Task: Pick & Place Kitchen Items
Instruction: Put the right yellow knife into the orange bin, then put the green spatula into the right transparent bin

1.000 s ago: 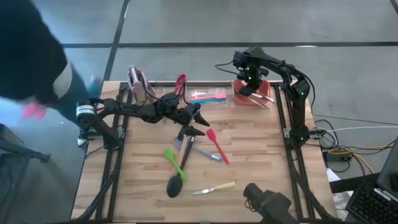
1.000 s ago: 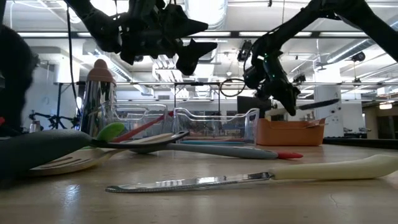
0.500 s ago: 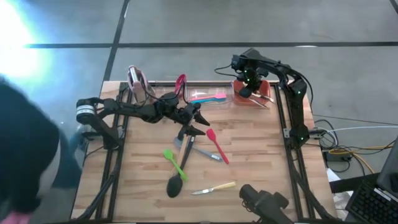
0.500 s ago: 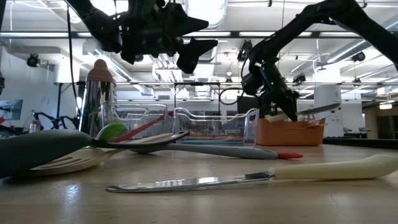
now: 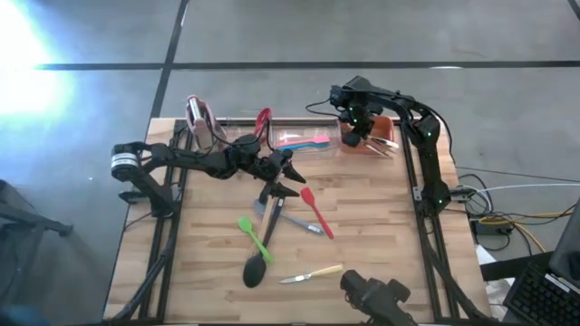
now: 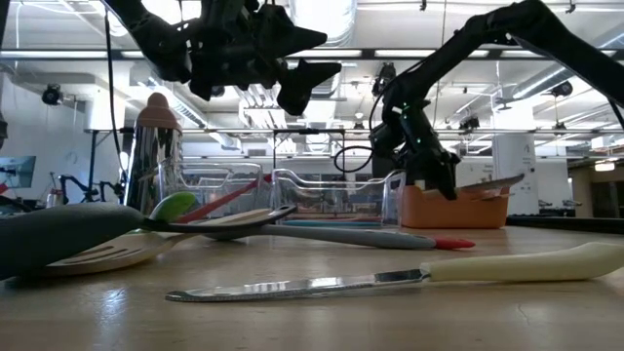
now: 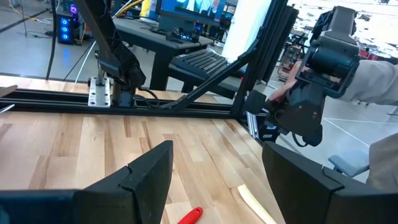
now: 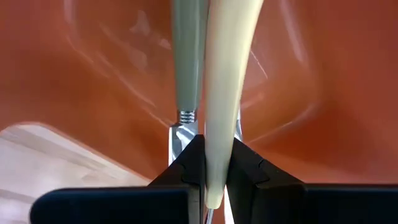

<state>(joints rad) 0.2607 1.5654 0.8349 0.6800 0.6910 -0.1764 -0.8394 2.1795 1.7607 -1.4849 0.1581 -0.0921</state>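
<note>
My right gripper [image 5: 355, 133] hangs over the red-orange bin [image 5: 384, 125] at the table's far right, shut on a pale-handled knife [image 8: 217, 93]. Another pale-handled knife [image 8: 187, 56] lies in the bin below it. Above the table's middle, my left gripper [image 5: 288, 177] is held level and open with nothing in it. Under and near it lie a red spatula [image 5: 316, 211], a green spoon [image 5: 255, 236], a black ladle [image 5: 257, 268] and a pale-handled knife [image 5: 313, 273]. My right gripper pinches the knife's cream handle [image 8: 214, 163] between its two fingers, close to one end of the handle. The fingers slant steeply down from above and lie across the knife. The blade [image 6: 492, 181] sticks out sideways, nearly level, above the bin's rim.
A clear bin [image 5: 305, 142] with pink and blue utensils stands at the far edge, left of the red-orange bin. A pink-topped rack [image 5: 200, 116] and a red spoon [image 5: 263, 119] stand farther left. Black frame rails run along both sides of the table.
My right gripper has gone down and a little toward the table's left with the knife, lowering it over the red-orange bin. A person at the table's left side has left the high view.
</note>
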